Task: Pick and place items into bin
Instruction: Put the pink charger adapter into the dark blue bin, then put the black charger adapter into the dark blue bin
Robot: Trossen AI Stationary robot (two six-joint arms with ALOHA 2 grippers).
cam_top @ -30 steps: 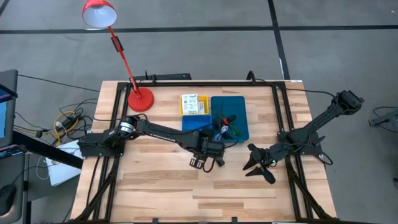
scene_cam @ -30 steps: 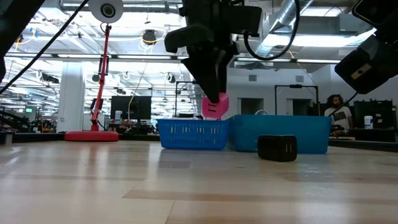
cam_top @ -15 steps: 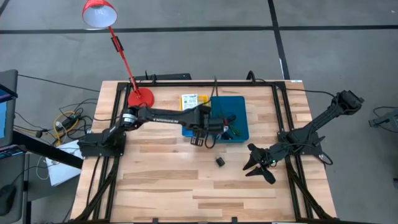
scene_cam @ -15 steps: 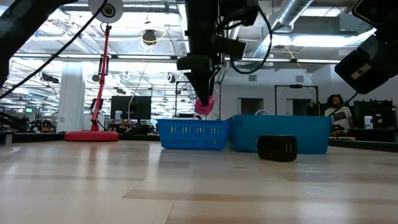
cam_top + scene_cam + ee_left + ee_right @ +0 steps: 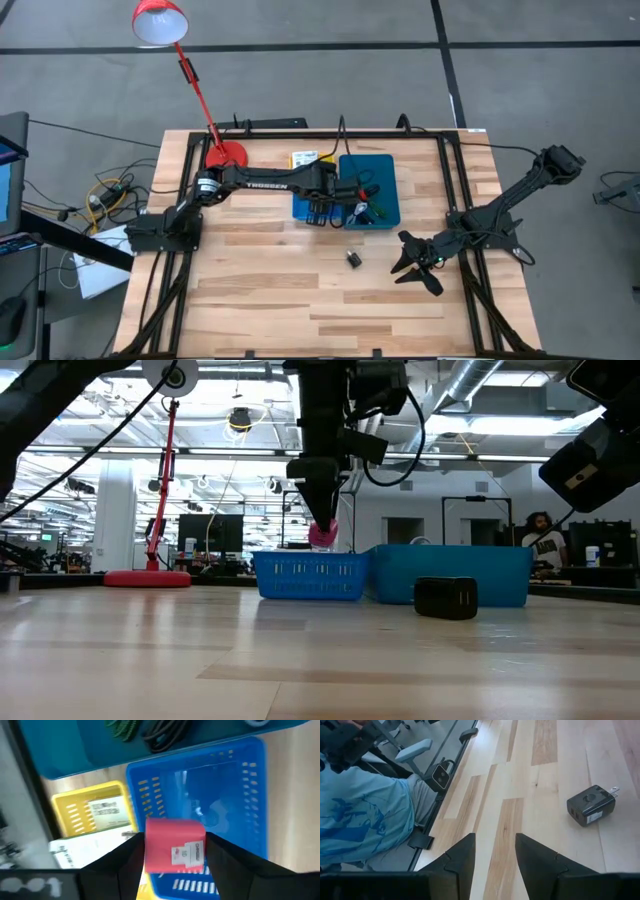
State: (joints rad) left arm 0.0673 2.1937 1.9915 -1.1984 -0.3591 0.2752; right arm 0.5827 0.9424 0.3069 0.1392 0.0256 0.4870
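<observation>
My left gripper [image 5: 175, 857] hangs over the bin's small blue compartment [image 5: 200, 805], shut on a pink piece [image 5: 175, 851] that carries a small white label. In the low view the pink piece [image 5: 323, 535] shows just above the blue compartment's wall [image 5: 310, 575]. The yellow compartment [image 5: 67, 815] holds a white labelled flat box [image 5: 105, 812]. A green cord [image 5: 122, 727] lies in the large teal compartment [image 5: 385, 170]. A black charger [image 5: 353, 259] lies on the table. My right gripper [image 5: 415, 270] rests open at the table's right, its fingers around nothing. My left gripper pinches the pink piece by two opposite sides [image 5: 149, 851] between its two fingers. The fingers [image 5: 220, 857] come from above, pointing steeply down. The piece is lifted clear, above the small blue compartment, its labelled face toward the wrist.
A red desk lamp stands with its base [image 5: 225, 156] at the table's far left. The black charger [image 5: 590, 806] lies ahead of my right gripper [image 5: 494, 855]. A seated person in a blue shirt [image 5: 360, 815] is beside the table. Bare wood fills the near half [image 5: 300, 310].
My left gripper has carried the pink piece from above the table's middle, over the black charger, toward the far edge to the small blue compartment, turning a little on the way. The piece has stayed clear of the table. The charger now shows uncovered.
</observation>
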